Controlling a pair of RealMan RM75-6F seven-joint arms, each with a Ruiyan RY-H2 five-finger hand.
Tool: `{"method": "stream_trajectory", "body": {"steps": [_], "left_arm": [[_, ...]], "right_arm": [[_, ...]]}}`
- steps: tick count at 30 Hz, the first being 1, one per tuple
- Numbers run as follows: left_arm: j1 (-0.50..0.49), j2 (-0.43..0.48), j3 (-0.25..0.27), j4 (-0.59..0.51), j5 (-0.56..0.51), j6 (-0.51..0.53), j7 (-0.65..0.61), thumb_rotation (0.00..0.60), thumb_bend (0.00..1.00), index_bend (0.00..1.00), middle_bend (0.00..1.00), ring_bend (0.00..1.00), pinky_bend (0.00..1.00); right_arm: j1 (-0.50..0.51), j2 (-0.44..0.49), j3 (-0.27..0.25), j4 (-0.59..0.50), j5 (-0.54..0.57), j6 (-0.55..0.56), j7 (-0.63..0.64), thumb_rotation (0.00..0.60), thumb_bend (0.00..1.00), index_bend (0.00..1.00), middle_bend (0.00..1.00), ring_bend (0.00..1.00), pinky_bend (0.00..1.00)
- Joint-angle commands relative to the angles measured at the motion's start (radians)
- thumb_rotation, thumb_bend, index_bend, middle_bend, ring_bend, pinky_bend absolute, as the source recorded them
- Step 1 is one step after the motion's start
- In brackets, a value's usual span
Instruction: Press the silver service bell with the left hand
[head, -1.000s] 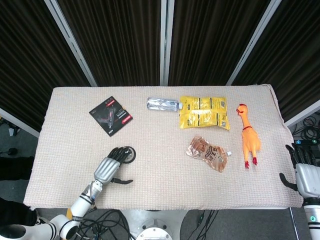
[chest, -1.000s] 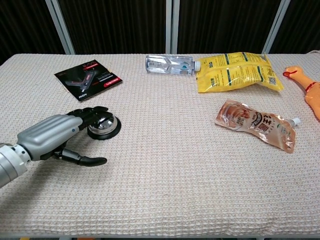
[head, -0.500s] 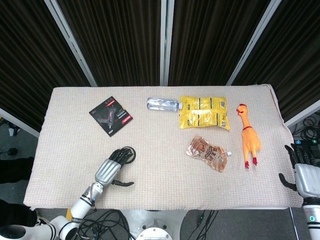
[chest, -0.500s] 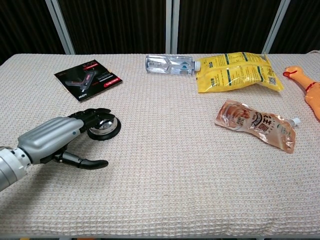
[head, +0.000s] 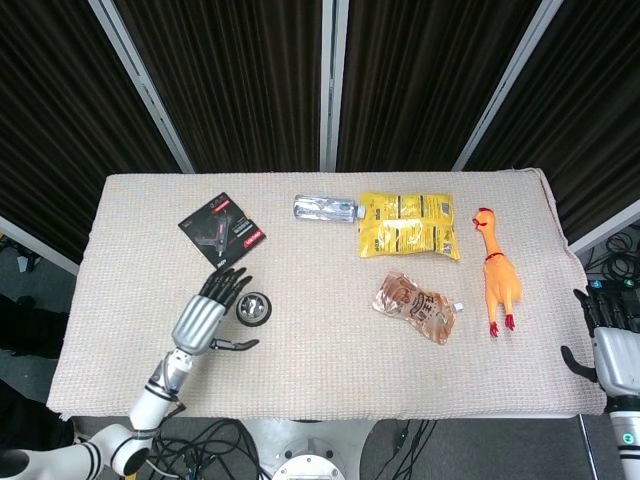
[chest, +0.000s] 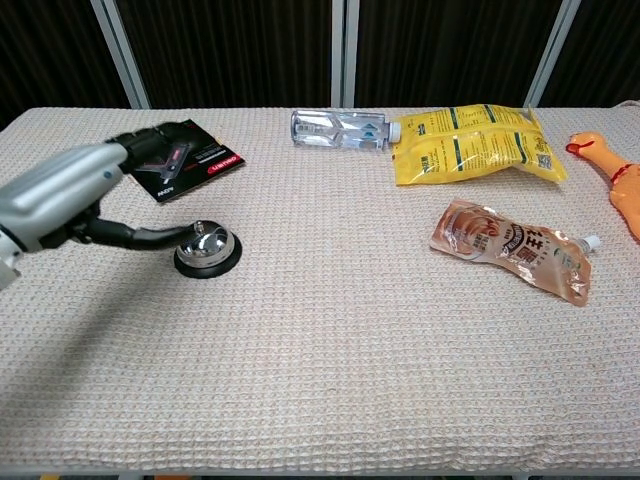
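Note:
The silver service bell (head: 252, 307) on its black base stands uncovered on the beige cloth, left of centre; the chest view shows its shiny dome (chest: 207, 249). My left hand (head: 204, 317) hovers just to the bell's left, raised off the cloth, fingers spread and holding nothing. In the chest view the left hand (chest: 72, 192) is lifted above the table, its thumb reaching down toward the bell's left side without clearly touching it. My right hand (head: 612, 352) rests off the table's right front corner, fingers apart and holding nothing.
A black packaged card (head: 222, 231) lies behind the bell, close to the left hand's fingers. Further back are a water bottle (head: 325, 208) and a yellow snack bag (head: 408, 224). A brown pouch (head: 415, 307) and a rubber chicken (head: 497, 272) lie to the right.
My left hand has lifted off the bell and drawn left and upward; the fingers that lay over the dome now leave it fully exposed. The right hand has not moved.

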Motion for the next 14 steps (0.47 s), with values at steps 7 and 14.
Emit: {"method": "stream_trajectory", "body": {"steps": [7,14], "left_arm": [[0.168,0.273,0.010,-0.207,-0.096,0.129,0.145,0.184,0.00,0.01,0.00,0.00,0.00],[0.268,0.385,0.041,-0.280,-0.124,0.205,0.176,0.206,0.00,0.01,0.00,0.00,0.00]], "right_arm": [[0.010,-0.022,-0.003,0.009,-0.017,-0.006,0.000,0.600,0.24,0.00,0.00,0.00,0.00],[0.028,-0.044,-0.001,0.004,-0.026,-0.017,-0.023,0.600,0.24,0.00,0.00,0.00,0.00]]}}
